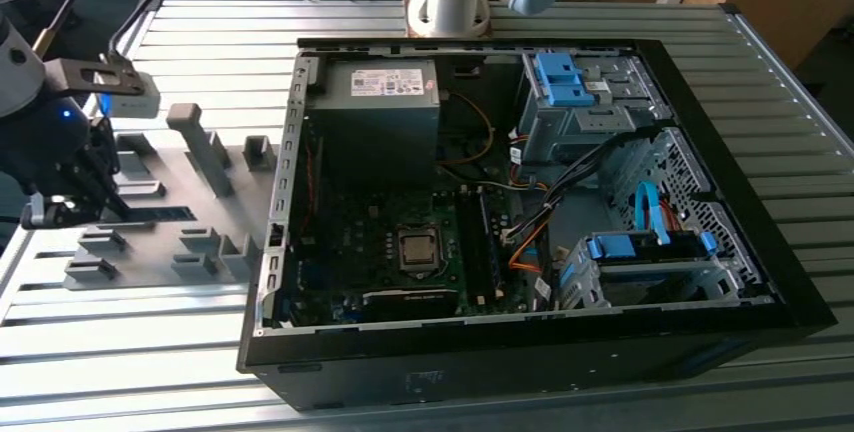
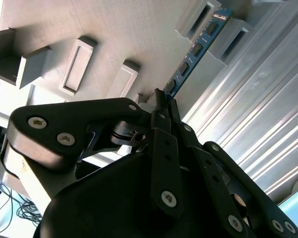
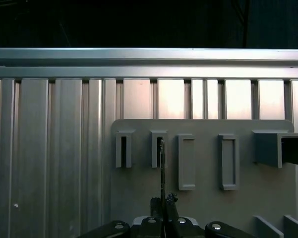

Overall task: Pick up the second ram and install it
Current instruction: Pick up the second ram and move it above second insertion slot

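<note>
- The ram (image 2: 196, 49) is seen in the second wrist view as a thin blue-green stick lined with dark chips. It stands on edge over the grey tray (image 1: 200, 177), with its far end between two holder blocks.
- The end effector (image 2: 161, 99) is drawn narrow, its tips pinched on the near end of the ram. In the first wrist view the stick is seen edge-on, running straight out from between them.
- In the exterior view the tray lies on the slatted desk (image 1: 147, 362) at that view's left, just beside the open case (image 1: 534, 362). The ram is thus well apart from the board inside.
- The ram is judged light and stiff but fragile: a bare board that should not be bent or twisted.
- Hold is best taken across the two flat faces, leaving the contact edge free and the chips lightly loaded. A grip at one end, as here, may let the stick tilt.
- Whether the ram is lifted clear of its holders cannot be told.
</note>
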Robot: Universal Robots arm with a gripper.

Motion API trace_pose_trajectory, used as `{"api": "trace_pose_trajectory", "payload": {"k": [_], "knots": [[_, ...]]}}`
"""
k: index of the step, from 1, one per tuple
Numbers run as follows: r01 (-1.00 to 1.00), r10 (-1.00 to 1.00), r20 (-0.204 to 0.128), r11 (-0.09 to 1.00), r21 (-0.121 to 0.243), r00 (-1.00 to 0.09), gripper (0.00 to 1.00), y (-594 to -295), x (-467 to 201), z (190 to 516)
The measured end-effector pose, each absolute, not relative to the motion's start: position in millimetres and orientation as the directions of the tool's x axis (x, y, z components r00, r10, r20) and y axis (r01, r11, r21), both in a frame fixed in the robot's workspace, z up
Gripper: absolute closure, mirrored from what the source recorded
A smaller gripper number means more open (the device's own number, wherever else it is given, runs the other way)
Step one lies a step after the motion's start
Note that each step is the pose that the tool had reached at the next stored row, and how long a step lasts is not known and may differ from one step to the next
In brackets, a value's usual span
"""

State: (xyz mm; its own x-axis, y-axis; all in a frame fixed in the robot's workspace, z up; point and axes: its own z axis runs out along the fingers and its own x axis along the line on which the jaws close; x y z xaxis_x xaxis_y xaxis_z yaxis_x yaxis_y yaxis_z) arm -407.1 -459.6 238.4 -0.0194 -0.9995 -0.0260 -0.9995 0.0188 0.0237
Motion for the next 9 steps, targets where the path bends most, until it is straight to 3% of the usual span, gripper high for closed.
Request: {"api": "trace_pose_trajectory", "payload": {"k": [9], "knots": [[-1.000,-0.999,-0.026,0.019,0.024,-0.019,0.86,-459.5,-407.1,243.2]]}}
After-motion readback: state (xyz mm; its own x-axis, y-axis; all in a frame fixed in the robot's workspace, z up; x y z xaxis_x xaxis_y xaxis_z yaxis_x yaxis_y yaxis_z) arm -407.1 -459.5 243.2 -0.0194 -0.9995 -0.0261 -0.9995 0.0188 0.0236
